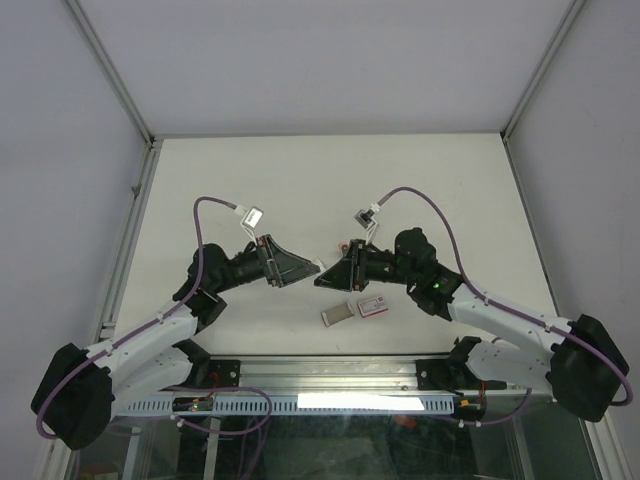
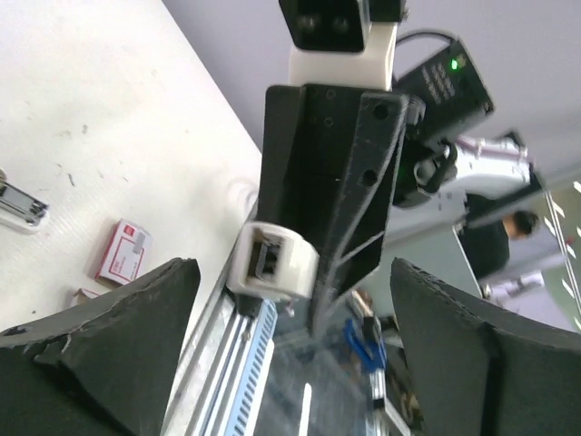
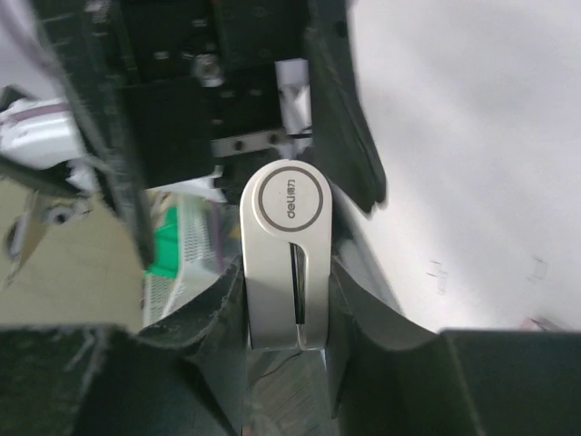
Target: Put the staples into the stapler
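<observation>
top view, with both wrist views: the two arms meet in mid-frame above the table (image 1: 300, 180). the right gripper (image 1: 335, 272) is clamped on the stapler (image 3: 289, 254), a pale silvery body that stands upright between its fingers in the lower middle of the right wrist view, round logo end uppermost. the left wrist view shows the same grip from the other side, with a white end of the stapler poking out of the black fingers at mid-frame. it appears to be lifted off the table. the left gripper (image 1: 295, 265) faces it with its fingers (image 2: 109, 336) wide apart and nothing between them; whether they touch the stapler you cannot tell from here. the box (image 1: 371, 307), red-pink with a white label, lies flat on the table just below and right of the grippers in the top view, and its greyish tray (image 1: 336, 314) lies just beside it to the left, pulled clear of the box. the staples themselves are too small to make out, so whether a strip sits in the tray cannot be told. judged step: you are presenting the stapler for opening; no staple is in either gripper, so loading is not yet begun. the next move likely calls for you to open the right grip before the left fingers close. a slip there could twist the stapler out of line. only then can a strip be fetched from the tray.
</observation>
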### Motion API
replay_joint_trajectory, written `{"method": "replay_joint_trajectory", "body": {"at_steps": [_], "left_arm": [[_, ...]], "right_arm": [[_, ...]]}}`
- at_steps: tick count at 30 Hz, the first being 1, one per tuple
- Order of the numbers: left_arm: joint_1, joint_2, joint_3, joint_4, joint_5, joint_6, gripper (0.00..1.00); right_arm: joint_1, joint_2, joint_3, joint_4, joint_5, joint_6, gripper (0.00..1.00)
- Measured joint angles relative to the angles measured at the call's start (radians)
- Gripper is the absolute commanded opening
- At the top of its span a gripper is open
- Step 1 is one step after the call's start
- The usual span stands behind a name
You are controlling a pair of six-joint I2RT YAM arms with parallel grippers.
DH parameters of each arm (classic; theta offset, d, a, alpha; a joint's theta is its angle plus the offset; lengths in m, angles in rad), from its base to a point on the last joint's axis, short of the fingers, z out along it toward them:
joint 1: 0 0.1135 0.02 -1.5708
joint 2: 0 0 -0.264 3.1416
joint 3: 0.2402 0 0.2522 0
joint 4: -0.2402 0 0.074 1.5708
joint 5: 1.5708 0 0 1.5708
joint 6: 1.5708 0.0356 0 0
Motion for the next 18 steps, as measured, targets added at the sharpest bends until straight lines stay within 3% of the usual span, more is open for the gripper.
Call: {"method": "replay_joint_trajectory", "body": {"at_steps": [8,11,18], "left_arm": [[0.065,-0.14,0.202,-0.505,-0.254,0.225,0.99],[0.152,-0.108,0.312,-0.655,-0.272,0.31,0.99],[0.29,-0.031,0.473,-0.868,-0.285,0.48,0.99]], "right_arm": [[-0.134,-0.128,0.079,-0.458,0.309,-0.202,0.0],[-0.204,-0.1,0.124,-0.621,0.476,-0.286,0.0],[-0.323,0.032,0.124,-0.767,0.7,-0.394,0.0]]}}
